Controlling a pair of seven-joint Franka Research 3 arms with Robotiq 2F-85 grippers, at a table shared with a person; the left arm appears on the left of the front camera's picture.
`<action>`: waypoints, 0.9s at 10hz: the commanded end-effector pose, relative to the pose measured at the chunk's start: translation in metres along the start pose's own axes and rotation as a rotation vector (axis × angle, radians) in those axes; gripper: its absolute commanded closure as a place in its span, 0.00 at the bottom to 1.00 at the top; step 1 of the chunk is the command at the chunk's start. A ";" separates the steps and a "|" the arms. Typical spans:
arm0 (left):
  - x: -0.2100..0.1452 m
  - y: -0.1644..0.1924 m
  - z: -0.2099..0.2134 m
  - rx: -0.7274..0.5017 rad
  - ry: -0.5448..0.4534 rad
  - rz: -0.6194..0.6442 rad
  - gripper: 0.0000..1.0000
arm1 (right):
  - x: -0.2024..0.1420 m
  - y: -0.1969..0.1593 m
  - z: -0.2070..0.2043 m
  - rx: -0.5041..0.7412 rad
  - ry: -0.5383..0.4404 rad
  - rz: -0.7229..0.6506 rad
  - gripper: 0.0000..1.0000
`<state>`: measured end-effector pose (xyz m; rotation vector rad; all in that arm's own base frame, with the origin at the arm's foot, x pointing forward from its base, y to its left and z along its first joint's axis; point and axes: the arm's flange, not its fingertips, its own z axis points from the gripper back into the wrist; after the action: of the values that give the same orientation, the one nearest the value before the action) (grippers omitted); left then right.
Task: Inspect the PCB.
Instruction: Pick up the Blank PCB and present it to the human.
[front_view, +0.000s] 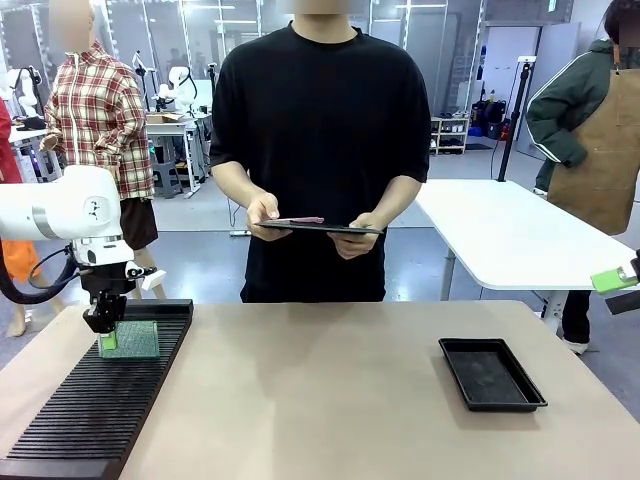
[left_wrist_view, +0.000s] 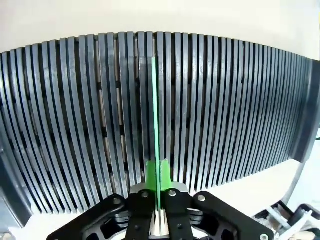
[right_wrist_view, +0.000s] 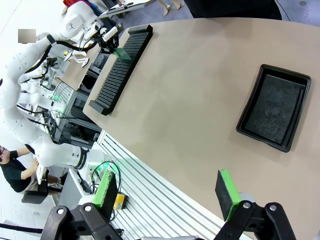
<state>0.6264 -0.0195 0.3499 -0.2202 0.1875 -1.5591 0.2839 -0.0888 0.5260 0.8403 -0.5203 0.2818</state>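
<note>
The PCB is a thin green board standing on edge in a slot near the far end of the black slotted rack. My left gripper is shut on its top left corner from above. In the left wrist view the PCB is a thin green line running along one rack slot, pinched between the green pads of my left gripper. My right gripper stands open and holds nothing, off the table's right side. From there the PCB looks small and far away.
A person at the far side holds a dark clipboard in both hands. An empty black tray lies on the right of the tan table. The rack runs along the table's left edge.
</note>
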 end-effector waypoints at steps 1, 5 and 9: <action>0.000 -0.002 0.005 -0.032 -0.005 0.021 1.00 | 0.001 0.000 0.000 0.016 -0.009 0.013 0.00; -0.001 -0.060 0.072 0.130 -0.159 0.202 1.00 | 0.001 0.000 0.000 0.016 -0.009 0.013 0.00; -0.023 -0.112 0.088 -0.073 -0.710 0.566 1.00 | 0.001 0.000 0.000 0.016 -0.009 0.013 0.00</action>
<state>0.5528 0.0019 0.4773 -0.5753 -0.1586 -1.0003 0.2840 -0.0886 0.5259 0.8397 -0.5195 0.2819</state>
